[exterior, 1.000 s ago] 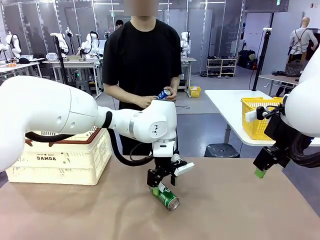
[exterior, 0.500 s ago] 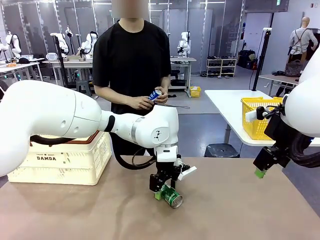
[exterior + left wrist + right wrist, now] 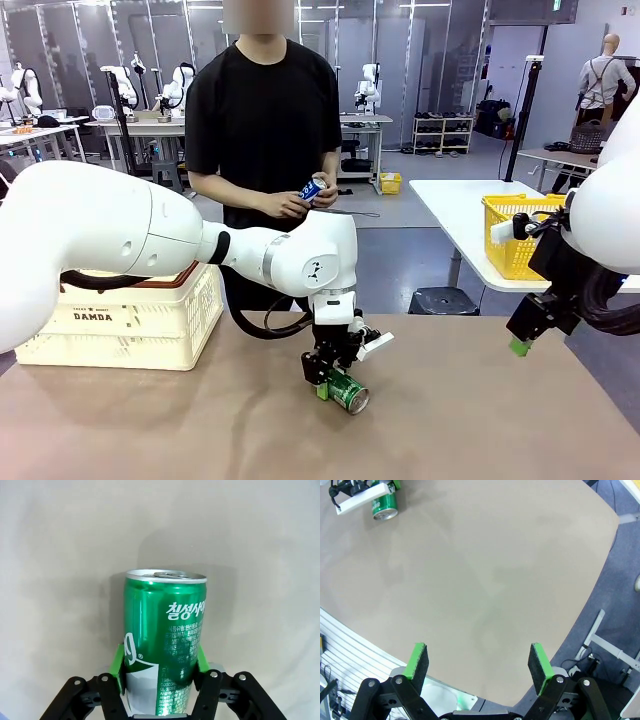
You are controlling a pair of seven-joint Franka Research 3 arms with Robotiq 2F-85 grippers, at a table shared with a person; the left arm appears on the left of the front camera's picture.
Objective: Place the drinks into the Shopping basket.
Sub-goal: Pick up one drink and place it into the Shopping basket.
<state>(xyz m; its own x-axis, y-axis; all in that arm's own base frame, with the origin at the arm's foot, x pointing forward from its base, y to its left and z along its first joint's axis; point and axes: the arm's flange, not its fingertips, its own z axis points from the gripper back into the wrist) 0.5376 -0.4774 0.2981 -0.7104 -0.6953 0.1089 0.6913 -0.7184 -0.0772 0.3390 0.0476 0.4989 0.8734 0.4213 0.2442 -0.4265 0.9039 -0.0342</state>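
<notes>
Well to the left of the green can (image 3: 348, 392), the cream Shopping basket (image 3: 150, 330) with its reddish-brown rim stands on the brown surface (image 3: 200, 440), partly hidden by the left arm. The green can itself lies on its side near the middle of the surface, its silver top facing the robot's side and slightly right. The left end effector (image 3: 325, 385) comes down onto the can from above and is closed around its body; from the left wrist, the green pads (image 3: 119, 662) press against both sides of the can's (image 3: 162, 630) lower half. Beyond the green can, the person holds the blue can (image 3: 312, 189) in both hands (image 3: 290, 204) at waist height. Well to the right of the green can, the right end effector (image 3: 520, 345) hangs above the surface near its right edge, spread wide with nothing between its fingers (image 3: 477, 660). Farther right and back, a yellow basket (image 3: 515, 235) sits on a white table (image 3: 450, 200).
</notes>
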